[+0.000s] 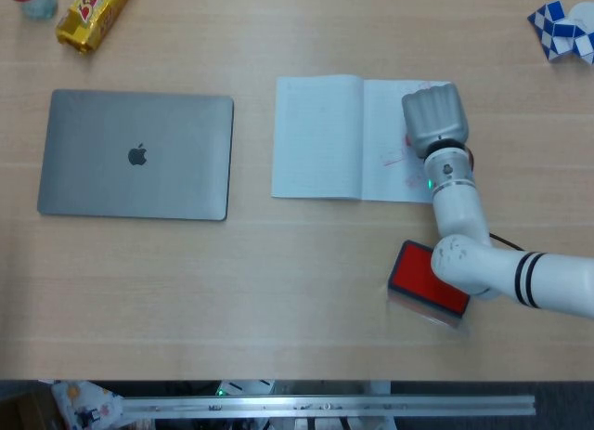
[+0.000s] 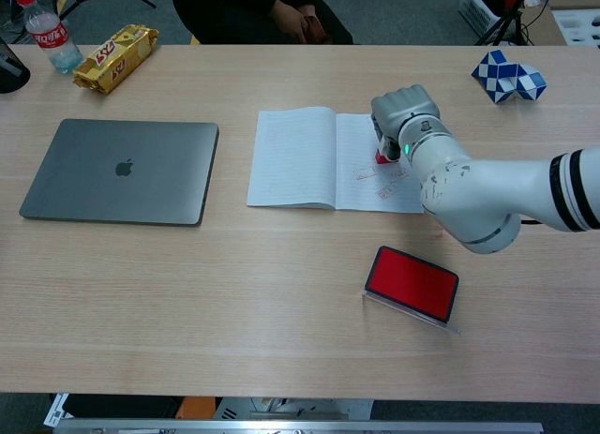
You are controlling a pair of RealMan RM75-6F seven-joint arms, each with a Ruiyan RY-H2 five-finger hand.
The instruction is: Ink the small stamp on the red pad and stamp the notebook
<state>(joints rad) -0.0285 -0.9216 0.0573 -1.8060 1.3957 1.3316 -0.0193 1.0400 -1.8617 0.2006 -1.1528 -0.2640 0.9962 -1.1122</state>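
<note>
The open notebook (image 1: 343, 137) (image 2: 309, 157) lies at the table's middle, with faint red stamp marks on its right page. My right hand (image 1: 433, 121) (image 2: 403, 115) hovers over that page's right edge and grips the small red stamp (image 2: 382, 156), whose base shows just under the fingers in the chest view, at or just above the paper. The head view hides the stamp under the hand. The red ink pad (image 1: 428, 282) (image 2: 412, 283) lies open near the front, partly under my forearm in the head view. My left hand is out of sight.
A closed grey laptop (image 1: 136, 154) (image 2: 120, 171) lies to the left. A yellow snack pack (image 2: 115, 56) and a water bottle (image 2: 52, 39) sit at the far left corner. A blue-white puzzle toy (image 2: 511, 77) is far right. A person (image 2: 272, 12) sits behind the table.
</note>
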